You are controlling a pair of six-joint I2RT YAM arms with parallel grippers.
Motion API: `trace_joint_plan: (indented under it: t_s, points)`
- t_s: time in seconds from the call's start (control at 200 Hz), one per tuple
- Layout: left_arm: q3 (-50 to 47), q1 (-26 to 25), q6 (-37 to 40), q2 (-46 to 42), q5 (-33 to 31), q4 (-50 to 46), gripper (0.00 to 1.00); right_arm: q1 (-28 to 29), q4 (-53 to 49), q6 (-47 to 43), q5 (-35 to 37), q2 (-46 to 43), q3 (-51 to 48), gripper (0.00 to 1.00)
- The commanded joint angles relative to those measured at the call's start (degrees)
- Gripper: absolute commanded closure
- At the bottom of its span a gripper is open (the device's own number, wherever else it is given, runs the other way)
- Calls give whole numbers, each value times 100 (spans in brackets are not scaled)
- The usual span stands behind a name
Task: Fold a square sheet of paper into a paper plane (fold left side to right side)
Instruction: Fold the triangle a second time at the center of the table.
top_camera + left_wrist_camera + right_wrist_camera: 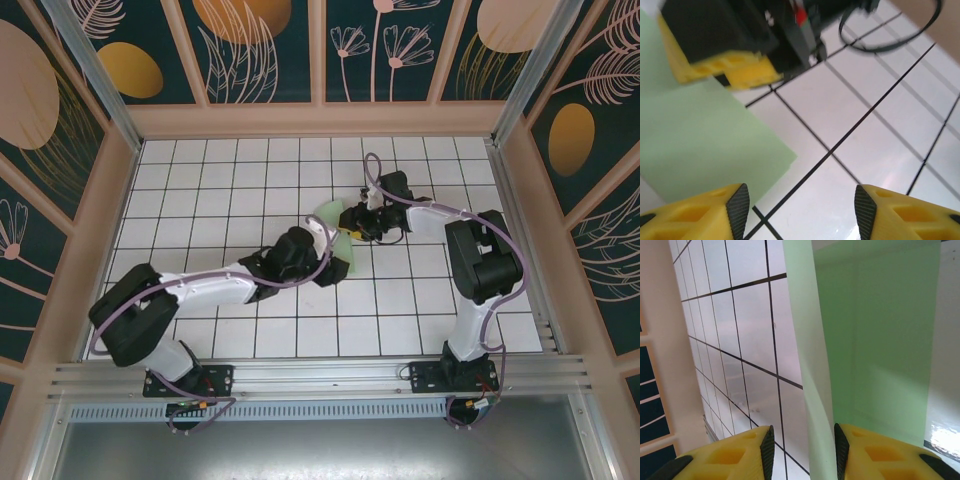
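The square sheet of paper [328, 213] is pale mint green and lies partly folded on the white tiles between my two grippers. In the left wrist view the paper [705, 135] lies flat to the left, and its corner stops short of my left gripper [801, 212]. That gripper is open over bare tile. My left gripper [335, 258] hovers beside the sheet. My right gripper [352, 222] is at the sheet's right edge. A raised flap of paper [880, 340] runs between the jaws of my right gripper [804, 452]. It rests against the right pad [840, 452] and stands clear of the left pad.
The right gripper's yellow finger [735, 70] and black body hang over the paper's far side, close to my left gripper. Dark teal walls with peach-coloured frames [320, 120] enclose the tiled floor. A metal rail [320, 375] runs along the near edge by the arm bases.
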Motion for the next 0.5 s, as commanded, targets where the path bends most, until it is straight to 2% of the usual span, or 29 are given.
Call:
trace_joint_plan:
  t_s: [0.0,0.285,0.495]
  points:
    - [365,-229,101,383,-660,-355,37,-9,-93,41,-104,137,160,60]
    - [1352,-719,119,1363,-1792,-1092,31,14,-101,51,-37,172,204,60]
    - [1775,-866,115,1843,-2567,-1585,29,24,-77,76,-26,197,230,60]
